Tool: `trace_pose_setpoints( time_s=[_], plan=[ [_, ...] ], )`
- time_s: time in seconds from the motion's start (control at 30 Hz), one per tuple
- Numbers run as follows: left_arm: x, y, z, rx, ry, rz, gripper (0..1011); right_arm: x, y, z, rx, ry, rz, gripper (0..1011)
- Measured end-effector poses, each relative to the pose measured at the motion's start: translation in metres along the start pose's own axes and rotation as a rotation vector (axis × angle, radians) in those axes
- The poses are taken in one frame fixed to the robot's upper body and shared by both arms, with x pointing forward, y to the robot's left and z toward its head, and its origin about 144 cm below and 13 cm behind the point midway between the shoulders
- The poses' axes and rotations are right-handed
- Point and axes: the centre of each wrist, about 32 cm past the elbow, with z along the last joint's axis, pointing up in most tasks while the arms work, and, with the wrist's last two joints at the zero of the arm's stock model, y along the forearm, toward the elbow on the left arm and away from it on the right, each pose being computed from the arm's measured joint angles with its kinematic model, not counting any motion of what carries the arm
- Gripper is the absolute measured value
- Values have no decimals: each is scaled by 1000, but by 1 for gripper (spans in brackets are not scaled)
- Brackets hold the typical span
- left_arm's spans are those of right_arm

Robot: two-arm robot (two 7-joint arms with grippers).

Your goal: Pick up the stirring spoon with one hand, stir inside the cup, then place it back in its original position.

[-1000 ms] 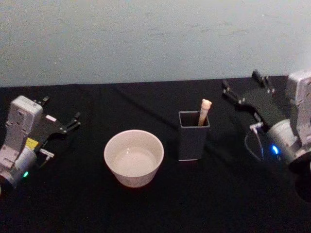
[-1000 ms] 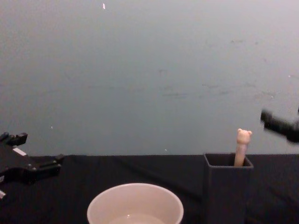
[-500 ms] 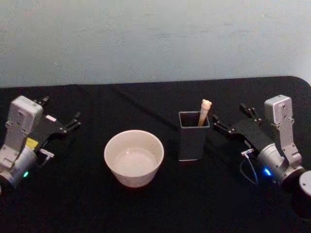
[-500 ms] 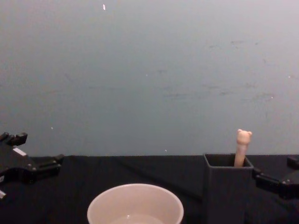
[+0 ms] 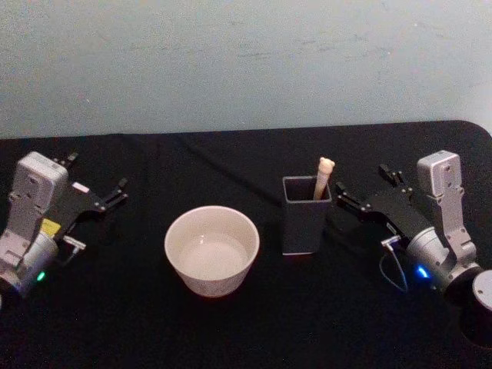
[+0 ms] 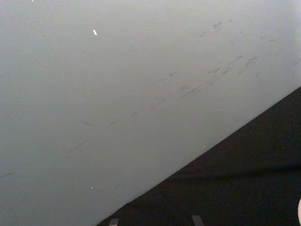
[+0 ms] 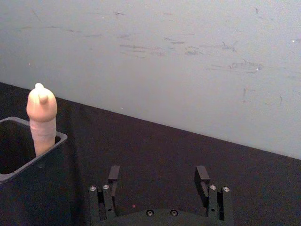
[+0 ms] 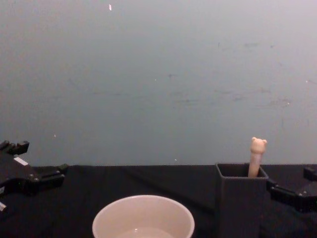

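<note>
Resting at the far left of the black table, the left gripper points toward the wall with its two fingers parted and nothing between them; the chest view shows it low over the cloth. Right of it, near the table's middle, stands the cream-white cup, upright, its inside pale. Just beside the cup on the right is the dark grey square holder, with the stirring spoon standing in its far right corner, beige handle and bear head poking above the rim. Farther right, the right gripper sits just beside the holder, fingers spread wide and holding nothing, its nearer fingertip close to the holder's wall.
</note>
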Motion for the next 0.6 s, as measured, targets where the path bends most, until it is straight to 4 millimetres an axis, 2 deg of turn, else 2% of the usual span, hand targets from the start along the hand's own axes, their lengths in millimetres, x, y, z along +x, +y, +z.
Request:
trace_pose_setpoints(
  time_s=[0.6],
  plan=[
    [0, 0, 0, 0, 0, 0, 1002, 0, 0, 0, 2, 0, -1, 1000]
  ],
)
